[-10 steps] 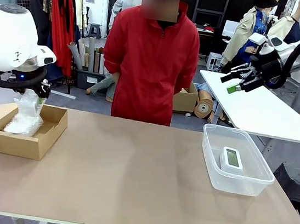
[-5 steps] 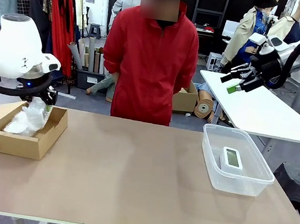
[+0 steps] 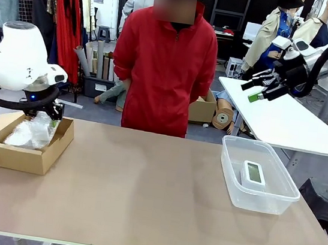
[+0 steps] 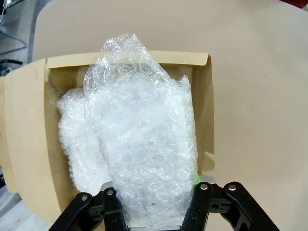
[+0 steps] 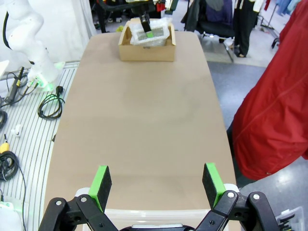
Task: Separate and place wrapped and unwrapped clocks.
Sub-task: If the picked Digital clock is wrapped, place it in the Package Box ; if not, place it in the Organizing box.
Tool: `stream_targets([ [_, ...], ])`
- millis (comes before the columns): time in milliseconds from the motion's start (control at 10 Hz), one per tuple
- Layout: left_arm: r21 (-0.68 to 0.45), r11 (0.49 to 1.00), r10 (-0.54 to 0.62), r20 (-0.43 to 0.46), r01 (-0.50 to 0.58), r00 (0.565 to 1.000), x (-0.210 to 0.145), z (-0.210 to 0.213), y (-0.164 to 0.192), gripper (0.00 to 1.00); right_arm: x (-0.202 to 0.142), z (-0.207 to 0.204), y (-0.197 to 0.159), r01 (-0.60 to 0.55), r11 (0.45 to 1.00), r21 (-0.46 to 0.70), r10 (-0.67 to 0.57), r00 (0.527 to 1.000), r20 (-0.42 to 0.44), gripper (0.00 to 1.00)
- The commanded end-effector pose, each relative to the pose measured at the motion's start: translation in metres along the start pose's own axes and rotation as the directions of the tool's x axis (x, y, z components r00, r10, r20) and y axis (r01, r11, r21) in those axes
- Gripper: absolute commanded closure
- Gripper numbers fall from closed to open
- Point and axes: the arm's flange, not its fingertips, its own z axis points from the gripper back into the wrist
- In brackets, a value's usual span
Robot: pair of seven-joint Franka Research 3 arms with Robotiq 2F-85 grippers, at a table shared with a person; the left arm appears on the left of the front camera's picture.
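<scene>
The table (image 3: 154,200) carries a brown cardboard box (image 3: 26,156) at its left end and a clear plastic tub (image 3: 257,192) at its right end, well apart. The left gripper (image 4: 154,211) is pinching one end of a wrapped clock (image 4: 144,144), a bubble-wrap bundle that lies tilted over the box, beside a second wrapped bundle (image 4: 74,139) on the box floor. The bare clock (image 3: 253,173) lies in the tub.

The step in hand looks like setting this bundle down in the box. To do it well, the free end should come to rest on the box floor, or on the other bundle, before the fingers part, so it does not tip over the near wall. Bubble-wrap is slippery and springy, so a slow release and a straight lift out seem wise.

The right gripper (image 5: 156,185) hangs with its jaws spread wide and nothing between them, raised over the tub's end of the table.

The left wrist view shows both bundles apart and the grip itself; the front view blurs them into one white heap. The right wrist view shows the whole length of the table, with the box at the far end.
</scene>
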Motion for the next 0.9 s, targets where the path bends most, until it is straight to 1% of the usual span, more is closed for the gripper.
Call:
stream_targets([
  [0, 0.0, 1.0, 0.001, 0.006, -0.001, 1.0, 0.001, 0.003, 0.0, 1.0, 0.001, 0.0, 0.001, -0.002, 1.0, 0.001, 0.002, 1.0, 0.002, 0.0],
  [300, -0.002, 1.0, 0.012, -0.014, -0.012, 1.0, -0.002, -0.006, 0.0, 1.0, 0.001, 0.0, 0.001, -0.002, 1.0, 0.001, 0.002, 1.0, 0.002, 0.0],
  [800, -0.044, 0.999, -0.008, -0.054, 0.005, 0.998, -0.003, -0.023, 0.004, 1.0, 0.001, 0.0, 0.001, -0.002, 1.0, 0.001, 0.002, 1.0, 0.002, 0.0],
])
